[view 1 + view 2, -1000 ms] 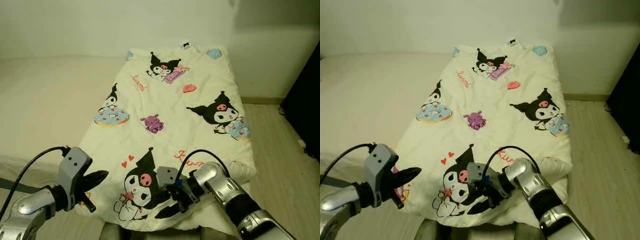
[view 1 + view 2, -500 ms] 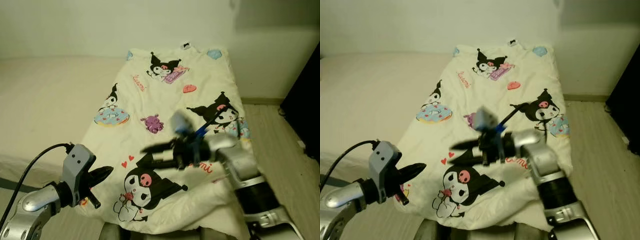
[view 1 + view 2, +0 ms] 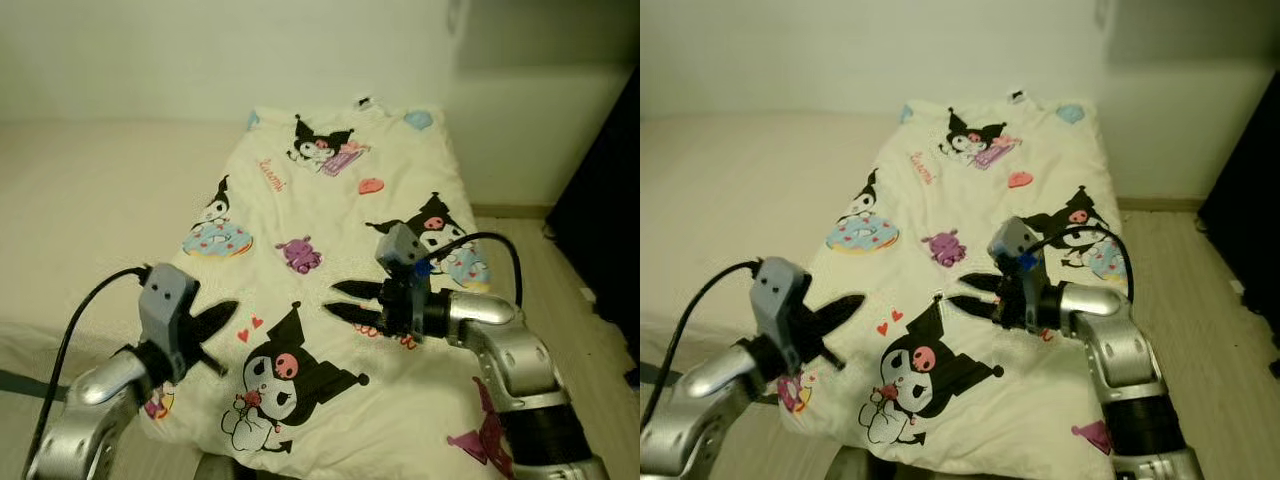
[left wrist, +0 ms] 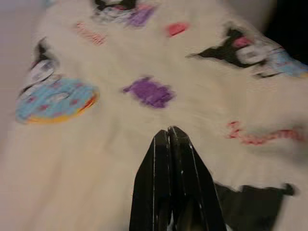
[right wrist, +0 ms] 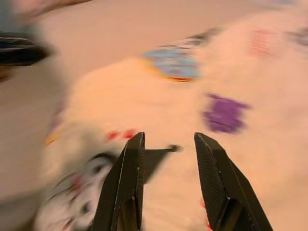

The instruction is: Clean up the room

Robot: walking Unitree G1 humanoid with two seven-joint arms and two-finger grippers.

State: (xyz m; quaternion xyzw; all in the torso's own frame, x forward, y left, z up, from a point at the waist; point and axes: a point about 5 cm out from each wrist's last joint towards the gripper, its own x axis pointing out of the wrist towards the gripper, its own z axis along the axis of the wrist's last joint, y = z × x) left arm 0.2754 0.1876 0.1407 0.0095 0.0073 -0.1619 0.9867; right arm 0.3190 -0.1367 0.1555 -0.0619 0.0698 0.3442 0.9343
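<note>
Quilt, cream with black cartoon characters, hearts and a blue donut print, is lying spread along the bed, its near end hanging toward the robot and its far end reaching the pale wall. The right gripper is hovering just above the middle of the quilt, fingers parted a moderate way with nothing between them (the wrist view is blurred, yet the gap between the two black fingers is plain). Just beyond its fingertips is sitting the small purple print; below and toward the robot is lying the large black character with the pink skull. The left gripper is hanging over the quilt's left edge, its fingers pressed together and empty, pointing toward that same purple print. Wooden floor is running along the right side of the bed.
</note>
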